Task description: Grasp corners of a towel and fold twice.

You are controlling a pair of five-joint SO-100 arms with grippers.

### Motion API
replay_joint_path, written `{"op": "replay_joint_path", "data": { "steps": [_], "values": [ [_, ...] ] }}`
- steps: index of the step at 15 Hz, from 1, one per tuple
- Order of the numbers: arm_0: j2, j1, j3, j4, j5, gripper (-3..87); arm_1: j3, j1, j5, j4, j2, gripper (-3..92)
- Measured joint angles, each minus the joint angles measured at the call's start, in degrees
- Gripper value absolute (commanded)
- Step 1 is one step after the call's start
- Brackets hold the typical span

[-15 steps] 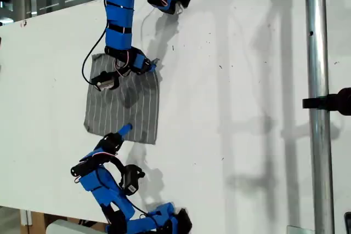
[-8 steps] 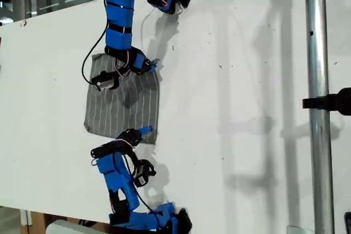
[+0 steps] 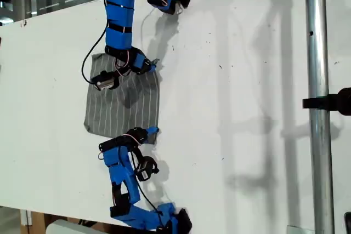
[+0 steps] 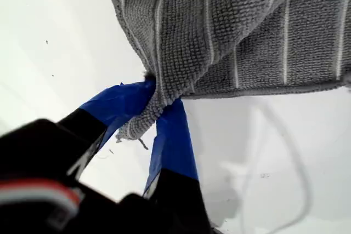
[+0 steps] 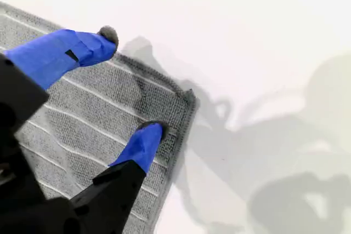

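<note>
A white table [image 3: 230, 80] is seen as the sole supporting surface. A few small dark specks are noted on its top. One item is laid directly on it: the towel [image 3: 123, 110], grey with fine pale stripes, spread mostly flat toward the exterior view's left.

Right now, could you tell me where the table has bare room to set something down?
The wide white stretch between the towel and the metal pole is bare. It is crowded at the exterior view's left, where my first pincer and second pincer work at the towel's corners.
</note>
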Motion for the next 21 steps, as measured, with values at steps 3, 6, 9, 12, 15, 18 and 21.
{"op": "replay_joint_path", "data": {
  "steps": [3, 6, 9, 12, 15, 18, 21],
  "values": [
    [-2.29, -3.25, -1.49, 0.00, 1.41, 27.5, 0.26, 0.00, 0.00, 0.00, 0.00, -0.2],
    [-5.98, -5.01, -3.08, -0.70, 1.49, 22.2, 0.79, -0.35, 0.00, -0.35, 0.00, -0.2],
    [-8.96, -4.83, -5.10, 0.44, 1.05, -2.9, 0.79, -0.35, 0.00, -0.44, 0.00, -0.2],
    [-9.49, -1.32, -4.83, 0.53, -0.35, -2.9, 0.79, -0.35, 0.00, -1.23, 0.00, -0.2],
    [-6.06, 1.32, -4.13, 2.90, -2.20, -2.9, 0.79, -1.85, 0.79, 0.09, 0.97, -0.2],
    [6.77, 8.96, 3.43, 5.01, -7.21, -2.9, -3.43, -12.57, 5.54, 8.44, 3.16, -0.2],
    [23.73, 14.24, 16.61, 3.87, -14.85, -2.9, -13.10, -23.73, 10.28, 14.41, 3.25, -0.2]
  ]
}}
